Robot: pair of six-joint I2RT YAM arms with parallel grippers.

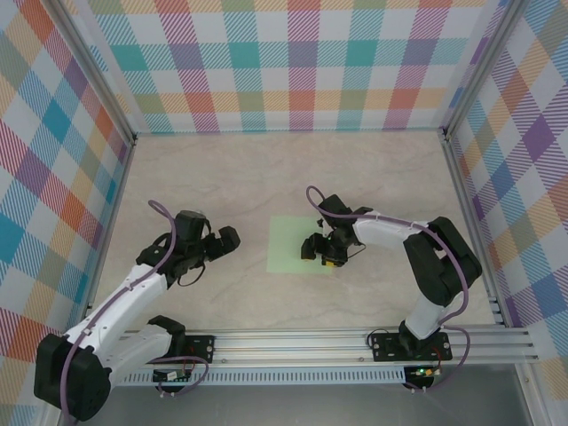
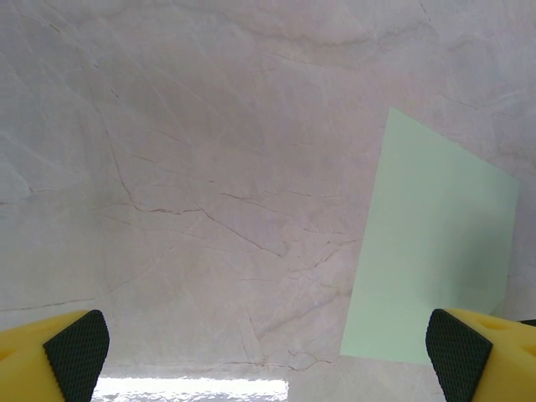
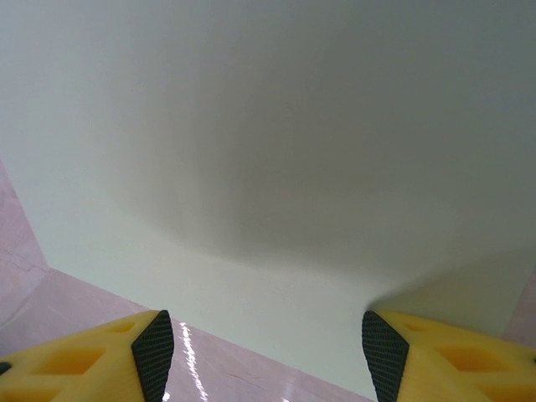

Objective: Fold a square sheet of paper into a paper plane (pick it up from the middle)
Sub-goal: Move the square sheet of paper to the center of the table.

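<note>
The square sheet of paper point(image 1: 291, 245) is pale green and lies flat and unfolded on the marble table, near the middle. My right gripper point(image 1: 321, 253) hangs low over the sheet's right half, pointing down. In the right wrist view the sheet point(image 3: 268, 167) spreads just beyond my right gripper point(image 3: 268, 356), whose jaws stand apart over its near edge; the right fingertip point(image 3: 383, 356) sits at the paper's edge. My left gripper point(image 1: 216, 255) hovers over bare table to the left of the sheet, wide open. In the left wrist view the sheet point(image 2: 435, 251) lies to the right of the left gripper point(image 2: 268, 356).
Plaid walls point(image 1: 302, 62) close the table on three sides. An aluminium rail point(image 1: 337, 342) carrying both arm bases runs along the near edge. Bare marble table point(image 1: 222, 177) lies around the sheet.
</note>
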